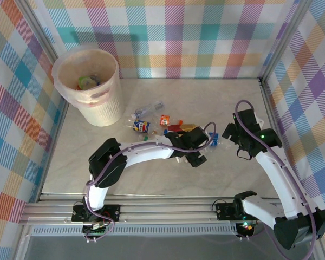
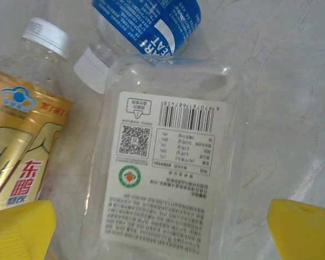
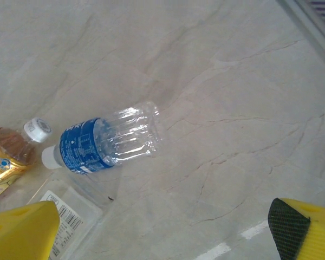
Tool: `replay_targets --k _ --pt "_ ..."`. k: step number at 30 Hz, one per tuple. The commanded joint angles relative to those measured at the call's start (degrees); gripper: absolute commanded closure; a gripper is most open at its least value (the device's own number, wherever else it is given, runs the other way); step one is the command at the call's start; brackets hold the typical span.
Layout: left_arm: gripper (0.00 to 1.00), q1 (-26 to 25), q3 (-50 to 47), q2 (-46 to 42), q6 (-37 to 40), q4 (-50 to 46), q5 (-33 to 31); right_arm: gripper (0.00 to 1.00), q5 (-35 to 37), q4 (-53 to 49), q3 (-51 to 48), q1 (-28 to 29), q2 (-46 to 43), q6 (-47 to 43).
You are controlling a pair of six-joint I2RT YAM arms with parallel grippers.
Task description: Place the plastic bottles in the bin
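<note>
**Left jaws.** Spread wide, nothing held. In the left wrist view their yellow fingertips (image 2: 21, 230) stand at the two lower corners.
- Between the tips lies a clear flat bottle (image 2: 162, 179), flat on the table (image 2: 292, 81). Its white printed label, with barcode and square code, faces up. A gap shows between the bottle and each tip.
- Just beyond it is a blue-labelled bottle (image 2: 146, 21), whose white cap (image 2: 89, 67) touches or overlaps the flat bottle's far corner.
- To the left lies a gold-labelled bottle (image 2: 21, 146) with red characters and a white cap, just beside the flat bottle.

**Right jaws.** Also spread wide, and empty. The right wrist view shows one yellow fingertip (image 3: 309, 230) with a black pad at lower right and the other at lower left. Mostly bare table lies between them.
- The same blue-labelled bottle lies on its side near the left tip, with its ribbed clear body pointing right.
- The flat bottle's barcode corner is close by the left tip.

**Remaining plastic bottles.** In the top view, loose pieces are scattered on the middle of the table:
- one with a blue and yellow label (image 1: 142, 126);
- a clear one (image 1: 149, 108);
- orange and red ones (image 1: 164, 120).

**Bin** (image 1: 109, 103). It stands upright at the far left corner of the table, well apart from both jaws. Several bottles (image 1: 89, 82) are already inside.

**Surround.** Checked cloth walls (image 1: 206, 32).
</note>
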Motion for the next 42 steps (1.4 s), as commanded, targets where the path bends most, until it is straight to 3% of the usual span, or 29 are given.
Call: replay_targets --k 1,29,42 --pt "0.0 -0.53 3.79 2.98 -0.27 -3.25 -1.53 0.0 3.35 -2.55 2.07 -0.53 -1.31 -0.57" --pt "0.01 2.85 9.42 12.65 -2.04 -6.2 0.59 0.0 2.39 -0.79 0.58 -1.4 -0.63 -1.03" --pt "0.2 3.05 7.66 11.85 -2.27 -7.2 1.13 0.0 1.93 -0.12 0.05 -1.53 -0.45 -1.03"
